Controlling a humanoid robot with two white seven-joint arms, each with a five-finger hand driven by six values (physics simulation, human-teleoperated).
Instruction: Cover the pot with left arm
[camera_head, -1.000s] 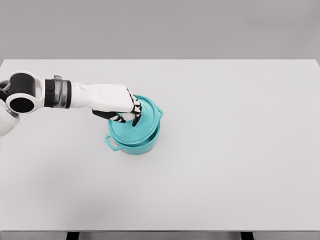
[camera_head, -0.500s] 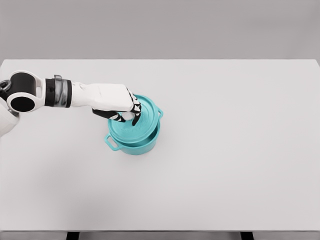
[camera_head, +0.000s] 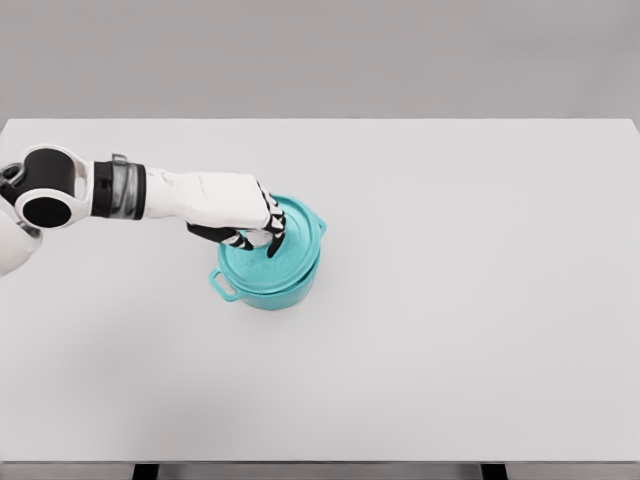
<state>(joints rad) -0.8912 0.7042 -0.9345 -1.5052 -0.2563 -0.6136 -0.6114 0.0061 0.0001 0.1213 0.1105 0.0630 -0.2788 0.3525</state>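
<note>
A teal pot (camera_head: 268, 288) with two side handles stands on the white table, left of the middle. Its teal lid (camera_head: 290, 245) lies on the rim, close to level. My left hand (camera_head: 258, 235) reaches in from the left and sits over the lid's middle, fingers curled down around the knob, which is hidden under them. The right arm does not show in the head view.
The white table (camera_head: 470, 300) spreads wide around the pot, with its front edge near the bottom of the picture. A plain grey wall lies behind it.
The lid has come down from a tilt toward the pot's rim and now lies almost flat. My left hand sank a little with it.
</note>
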